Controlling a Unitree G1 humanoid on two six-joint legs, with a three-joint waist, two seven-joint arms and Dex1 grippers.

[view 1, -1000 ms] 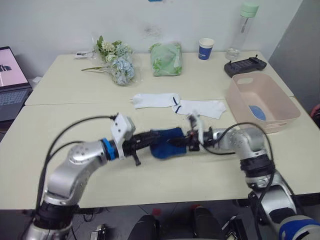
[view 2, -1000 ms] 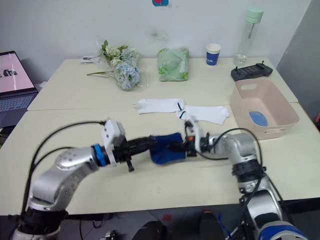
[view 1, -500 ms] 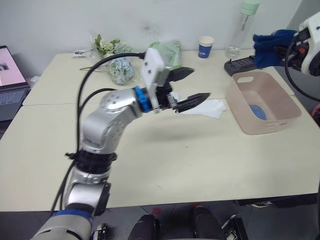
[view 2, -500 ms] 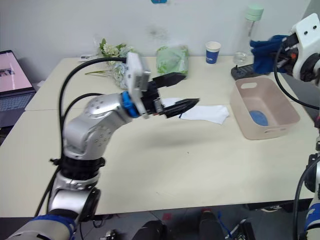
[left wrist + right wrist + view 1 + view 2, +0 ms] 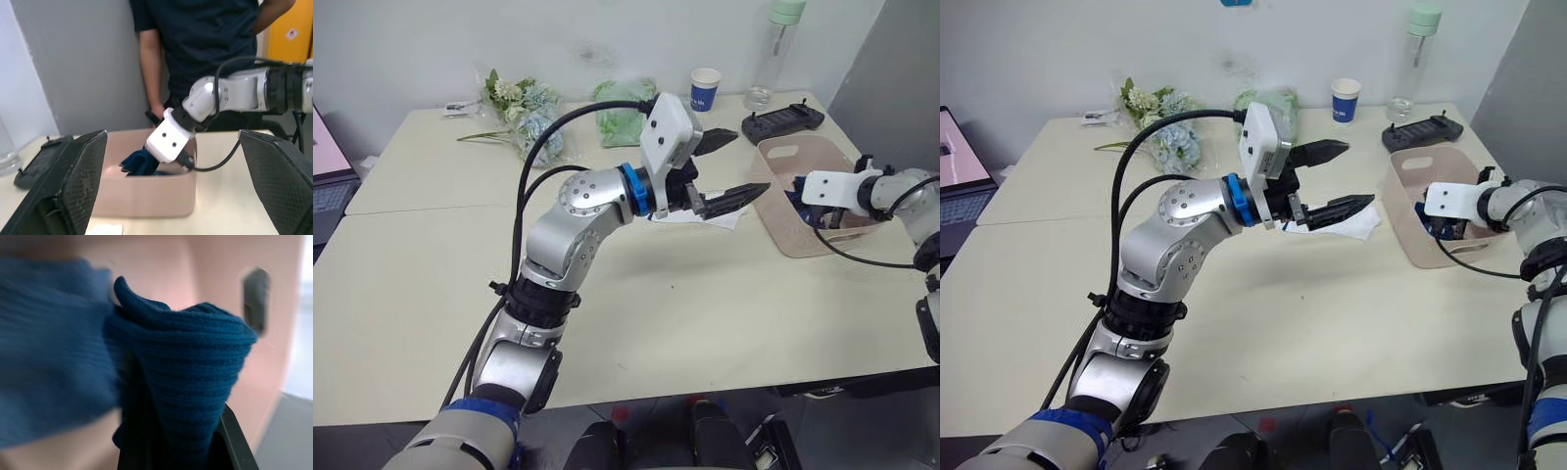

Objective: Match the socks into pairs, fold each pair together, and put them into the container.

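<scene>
The folded pair of navy socks [image 5: 195,362] is clamped in my right gripper [image 5: 799,201], which reaches down inside the pale pink container [image 5: 781,237] at the table's right; the left wrist view shows this navy bundle [image 5: 138,164] just inside the container's wall [image 5: 146,200]. My left gripper [image 5: 734,166] hangs open and empty above the table, just left of the container. A white sock [image 5: 729,217] lies on the table under it, mostly hidden by the left fingers [image 5: 744,194].
Along the table's far edge are a flower bunch [image 5: 524,113], a green bag [image 5: 622,113], a paper cup [image 5: 705,88], a bottle [image 5: 773,49] and a black controller [image 5: 783,119]. A person [image 5: 205,49] stands behind the container.
My left gripper let go of the navy socks, opened wide and rose toward the container. My right gripper carried the navy pair up and then down into the container. The camera also shifted.
</scene>
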